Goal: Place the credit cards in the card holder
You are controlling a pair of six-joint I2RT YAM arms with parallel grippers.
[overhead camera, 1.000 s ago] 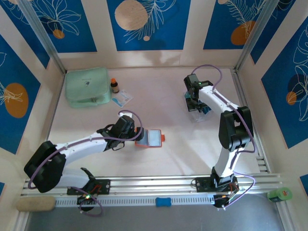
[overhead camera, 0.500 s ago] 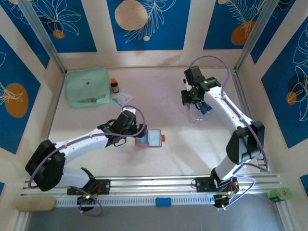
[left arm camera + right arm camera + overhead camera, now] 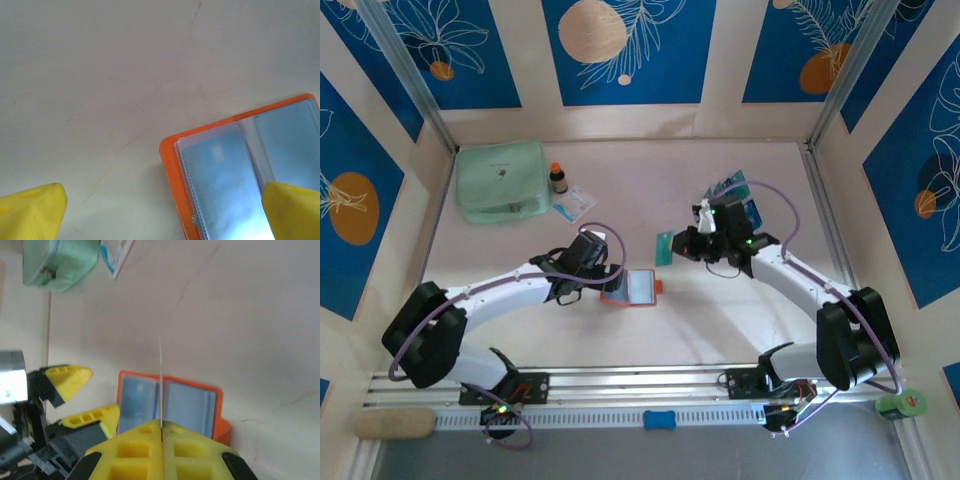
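Note:
The orange-red card holder (image 3: 632, 287) lies open on the table, its pale blue pockets facing up. My left gripper (image 3: 604, 281) is open at the holder's left edge, which lies between its yellow fingertips (image 3: 32, 210) in the left wrist view, beside the card holder (image 3: 235, 180). My right gripper (image 3: 680, 246) is shut on a teal credit card (image 3: 664, 247), held above and just right of the holder. In the right wrist view the card (image 3: 161, 380) shows edge-on, sticking out of the right gripper (image 3: 161, 427) over the middle fold of the card holder (image 3: 192, 405). More credit cards (image 3: 738, 203) sit behind the right arm.
A mint-green zip pouch (image 3: 501, 180) lies at the back left, with a small brown bottle (image 3: 558, 178) and a white-and-blue packet (image 3: 573, 203) beside it. Metal frame posts and walls bound the table. The left gripper's fingers (image 3: 67, 377) stand close to the holder's left side.
My right arm has swung from the back right toward the middle, carrying a teal card to just above the holder. The left gripper has stayed open by the holder.

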